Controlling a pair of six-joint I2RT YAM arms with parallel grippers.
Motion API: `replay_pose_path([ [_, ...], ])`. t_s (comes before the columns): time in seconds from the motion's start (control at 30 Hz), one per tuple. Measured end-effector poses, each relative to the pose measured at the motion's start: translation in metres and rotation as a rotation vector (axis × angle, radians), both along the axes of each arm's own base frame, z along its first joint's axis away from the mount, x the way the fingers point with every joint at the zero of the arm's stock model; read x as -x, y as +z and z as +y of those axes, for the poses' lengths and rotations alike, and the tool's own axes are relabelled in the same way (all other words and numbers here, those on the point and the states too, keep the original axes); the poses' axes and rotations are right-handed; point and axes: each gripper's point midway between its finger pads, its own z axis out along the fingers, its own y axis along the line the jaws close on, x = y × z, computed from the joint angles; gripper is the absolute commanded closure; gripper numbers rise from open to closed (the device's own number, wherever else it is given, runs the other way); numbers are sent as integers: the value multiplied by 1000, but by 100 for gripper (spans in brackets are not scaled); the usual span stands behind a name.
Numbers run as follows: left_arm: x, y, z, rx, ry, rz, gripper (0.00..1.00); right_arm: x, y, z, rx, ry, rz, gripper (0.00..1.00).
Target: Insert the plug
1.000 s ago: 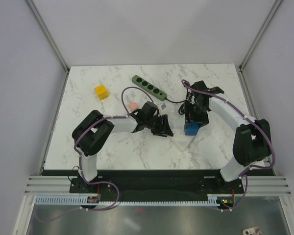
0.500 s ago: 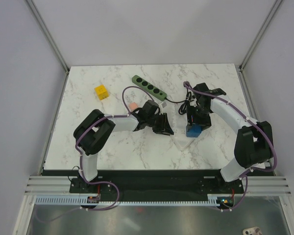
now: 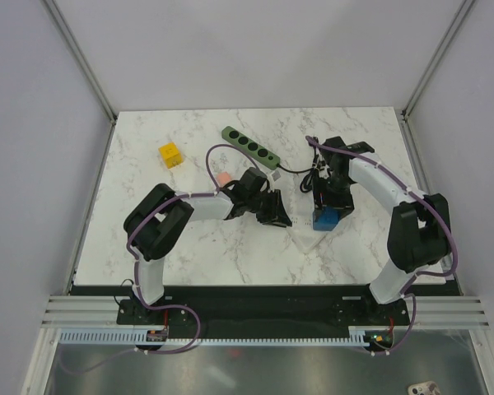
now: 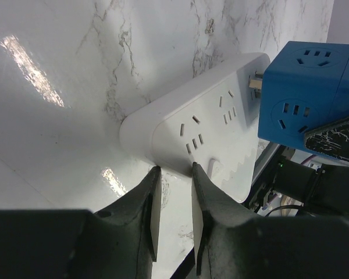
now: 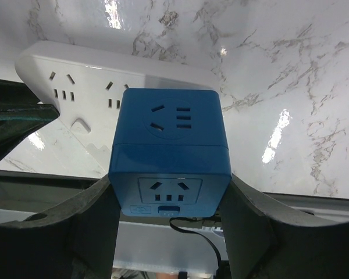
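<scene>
My right gripper [image 3: 326, 206] is shut on a blue cube plug adapter [image 3: 323, 219], its fingers on both side faces in the right wrist view [image 5: 170, 195]. The cube [image 5: 170, 145] hangs over the far end of a white power strip [image 5: 75, 87]. In the left wrist view the cube [image 4: 302, 99] is tilted and its metal prongs [image 4: 255, 82] show just at the strip's [image 4: 209, 133] end socket. My left gripper [image 4: 174, 171] is nearly closed and pinches the strip's near end edge; it also shows in the top view [image 3: 276, 216].
A green power strip [image 3: 249, 146] lies at the back with its black cable [image 3: 296, 170] running to the right. A yellow cube [image 3: 170, 154] sits at the back left. A small pink object [image 3: 224, 178] lies beside the left arm.
My right gripper has shifted slightly with the blue cube over the strip's end. The left gripper has stayed put on the strip.
</scene>
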Motion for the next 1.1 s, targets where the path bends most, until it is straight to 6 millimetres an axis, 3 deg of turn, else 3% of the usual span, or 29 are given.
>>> replay_pose_path([
  [0.07,0,0,0,0,0,0,69,-2,1,1,9,0,28,98],
  [0.13,0,0,0,0,0,0,69,-3,2,1,14,2,51,83],
  [0.3,0,0,0,-1,0,0,69,-5,3,2,20,4,73,74],
  [0.37,0,0,0,-2,1,0,68,-6,4,2,22,6,75,79],
  [0.4,0,0,0,-2,1,0,68,-6,4,2,23,7,79,89],
  [0.5,0,0,0,-3,1,1,68,-8,4,1,28,6,97,100],
  [1.1,-1,0,0,-8,5,-1,69,-8,-2,0,42,-36,164,100],
])
